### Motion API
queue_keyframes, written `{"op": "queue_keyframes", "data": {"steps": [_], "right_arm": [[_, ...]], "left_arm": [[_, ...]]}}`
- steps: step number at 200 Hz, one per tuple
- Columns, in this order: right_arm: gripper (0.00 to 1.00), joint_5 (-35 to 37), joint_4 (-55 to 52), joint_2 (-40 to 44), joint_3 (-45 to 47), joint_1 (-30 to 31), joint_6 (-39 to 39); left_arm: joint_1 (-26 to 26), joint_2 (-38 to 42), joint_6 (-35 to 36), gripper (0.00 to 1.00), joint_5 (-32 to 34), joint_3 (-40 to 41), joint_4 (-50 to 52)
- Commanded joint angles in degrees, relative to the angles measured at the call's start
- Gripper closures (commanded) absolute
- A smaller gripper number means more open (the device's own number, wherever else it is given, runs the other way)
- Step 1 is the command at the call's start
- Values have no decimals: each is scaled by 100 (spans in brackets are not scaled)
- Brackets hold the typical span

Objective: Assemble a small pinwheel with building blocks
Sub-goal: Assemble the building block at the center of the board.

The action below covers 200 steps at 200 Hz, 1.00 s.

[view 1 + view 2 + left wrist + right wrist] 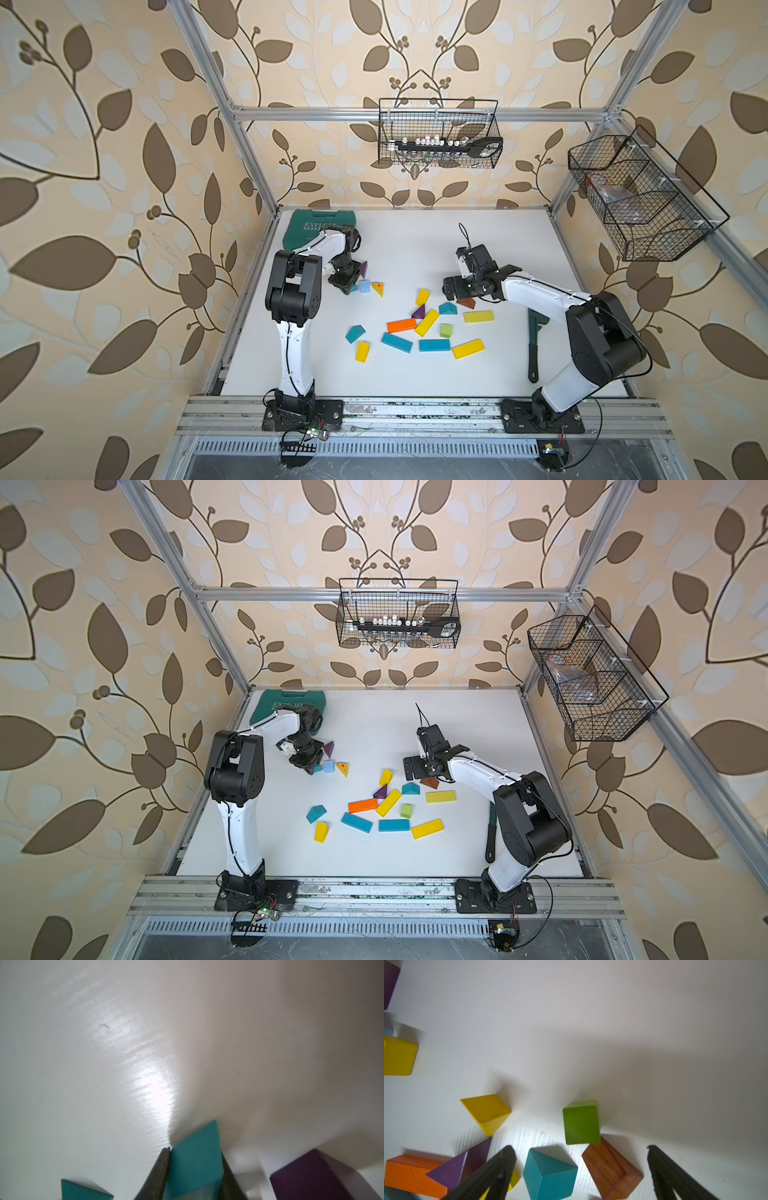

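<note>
From where I stand, the building blocks (427, 322) lie scattered flat over the middle of the white table (399, 249), bars, cubes and wedges mostly apart from one another. A smaller cluster sits off toward the left arm: a pale blue cube (365, 286), a yellow-and-red triangle (377, 288) just beside it, and a purple wedge (363, 269) behind. The left gripper (194, 1151) is down at that cluster, its jaws narrow with a small teal block (195, 1159) pinched between them. The block is low over the table, though I cannot tell whether it rests on the surface. The right gripper (580, 1148) hangs spread wide above the far edge of the pile, holding nothing, with a brown wedge (612, 1169) and a teal wedge (550, 1174) lying below between its fingers. These pieces look like light, rigid painted wood, so they should neither deform nor break. The glossy paint could be slick, though, and so light a piece will skid if nudged. For the wedges I would take hold across the two flat parallel faces, not the slope, where the jaws would likely squeeze the piece out.
</note>
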State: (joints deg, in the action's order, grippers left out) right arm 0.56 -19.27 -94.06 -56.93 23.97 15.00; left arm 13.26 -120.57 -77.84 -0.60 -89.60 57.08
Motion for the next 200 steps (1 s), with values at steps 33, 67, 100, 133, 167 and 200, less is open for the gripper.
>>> {"op": "queue_keyframes", "data": {"steps": [33, 67, 100, 133, 167, 200], "right_arm": [[0, -77, 12, 183, 94, -15, 28], [0, -113, 84, 352, 187, -19, 19], [0, -504, 359, 615, 392, 15, 120], [6, -81, 433, 1122, 615, 787, 49], [16, 123, 402, 1570, 895, 1691, -177], [17, 268, 338, 1663, 921, 2948, -525]], "left_arm": [[63, 5, 133, 44, -18, -30, 216], [81, 224, 282, 37, 20, -113, 269], [81, 754, 595, 24, 64, -48, 312], [59, 1481, 990, 6, 121, 176, 216], [19, 2280, 1439, 1, 60, 479, 264], [82, 3454, 2081, 1, -126, 1592, 172]]}}
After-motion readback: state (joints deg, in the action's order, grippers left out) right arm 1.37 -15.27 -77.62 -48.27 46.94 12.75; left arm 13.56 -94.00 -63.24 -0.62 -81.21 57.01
